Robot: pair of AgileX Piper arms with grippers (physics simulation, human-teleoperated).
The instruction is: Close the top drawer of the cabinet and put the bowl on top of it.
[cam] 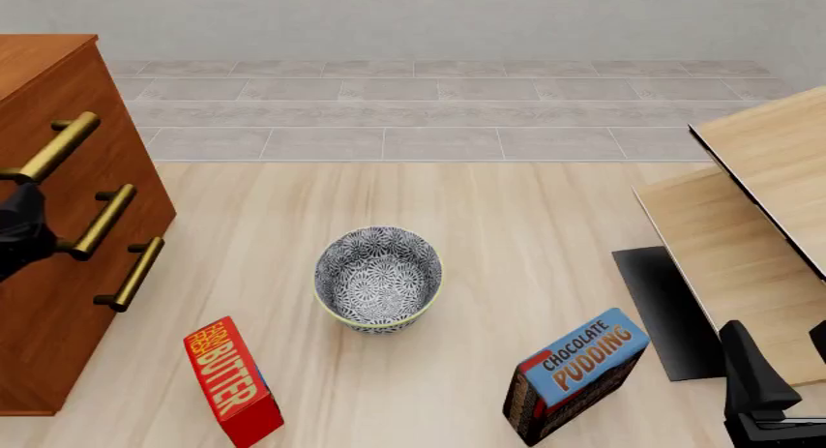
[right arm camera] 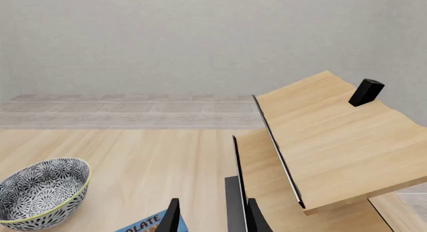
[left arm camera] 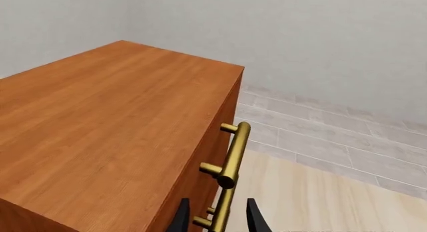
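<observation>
My left gripper [left arm camera: 217, 223] jaws parted astride brass handle, no grip. Right gripper [right arm camera: 212, 218] jaws apart, empty. Bowl [cam: 378, 278] on table [cam: 516, 235], cabinet [cam: 58, 100] left.

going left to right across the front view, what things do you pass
cabinet → butter box → bowl → chocolate pudding box → pale wood furniture

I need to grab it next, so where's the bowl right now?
In the front view the bowl stands mid-table, right of the cabinet, between the butter box and pudding box.
</observation>
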